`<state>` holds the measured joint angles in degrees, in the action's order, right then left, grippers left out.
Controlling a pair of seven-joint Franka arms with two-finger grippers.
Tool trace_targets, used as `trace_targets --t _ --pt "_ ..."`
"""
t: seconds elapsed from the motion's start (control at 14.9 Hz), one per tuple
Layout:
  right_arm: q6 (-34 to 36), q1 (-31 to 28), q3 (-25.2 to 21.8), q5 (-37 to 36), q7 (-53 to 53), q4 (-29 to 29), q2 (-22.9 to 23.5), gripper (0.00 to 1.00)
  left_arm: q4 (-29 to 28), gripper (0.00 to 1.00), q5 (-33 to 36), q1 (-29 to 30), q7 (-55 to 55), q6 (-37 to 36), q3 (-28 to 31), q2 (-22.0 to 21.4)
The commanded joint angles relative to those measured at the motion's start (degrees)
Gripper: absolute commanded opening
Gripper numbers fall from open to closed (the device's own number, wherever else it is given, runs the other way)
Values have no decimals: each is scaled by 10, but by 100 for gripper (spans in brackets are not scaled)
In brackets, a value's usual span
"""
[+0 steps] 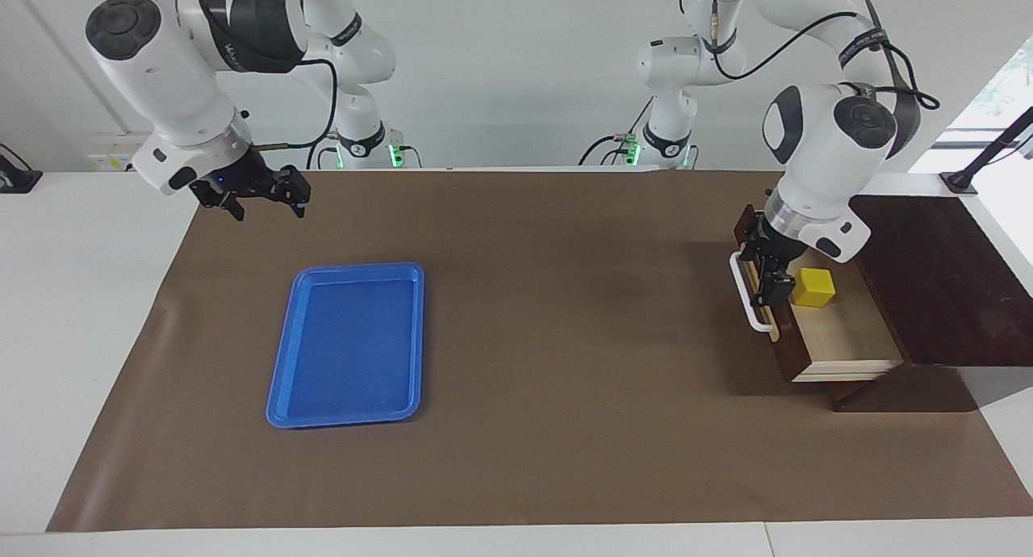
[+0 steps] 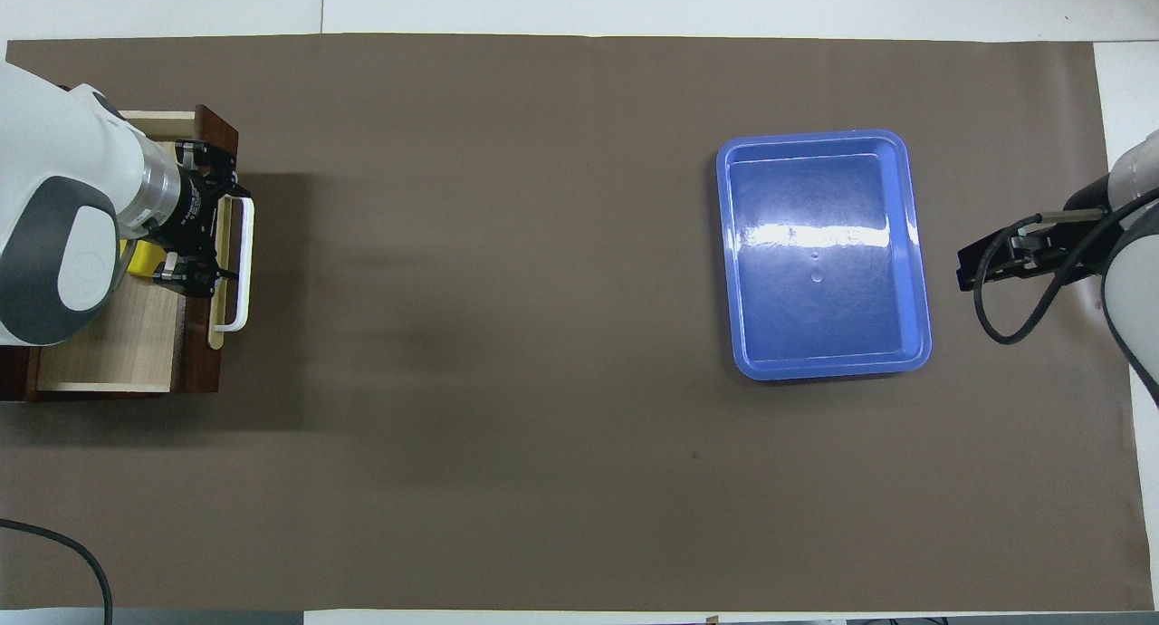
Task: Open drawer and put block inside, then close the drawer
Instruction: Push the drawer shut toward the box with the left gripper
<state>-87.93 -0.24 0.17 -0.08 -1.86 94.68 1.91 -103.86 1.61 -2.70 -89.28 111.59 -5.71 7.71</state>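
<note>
The drawer point(image 1: 847, 343) of the dark brown box point(image 1: 936, 274) stands pulled out at the left arm's end of the table, showing its pale wood interior. The yellow block point(image 1: 813, 287) lies inside it, close to the drawer front. In the overhead view the block point(image 2: 138, 261) is mostly hidden under the arm. My left gripper point(image 1: 767, 278) is open and empty, low over the drawer front, just inside the white bar handle point(image 1: 746, 299); it also shows in the overhead view point(image 2: 217, 219). My right gripper point(image 1: 266, 208) is open and waits, raised, at the right arm's end.
An empty flat blue tray point(image 1: 347, 347) lies on the brown mat toward the right arm's end, also in the overhead view point(image 2: 819, 254). The mat point(image 1: 565, 339) between tray and drawer is bare.
</note>
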Motion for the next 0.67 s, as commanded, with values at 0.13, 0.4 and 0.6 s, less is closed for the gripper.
trace_targets --t 0.13,0.4,0.6 --pt "-3 -6 4 -11 -11 16 -14 100 -57 100 24 12 9 55 7 -20" --pt "-2 -2 4 -11 56 10 -12 100 -50 100 37 37 30 56 8 -17" --pt "-1 -6 4 -11 56 10 -12 100 -27 100 39 59 36 53 9 -9"
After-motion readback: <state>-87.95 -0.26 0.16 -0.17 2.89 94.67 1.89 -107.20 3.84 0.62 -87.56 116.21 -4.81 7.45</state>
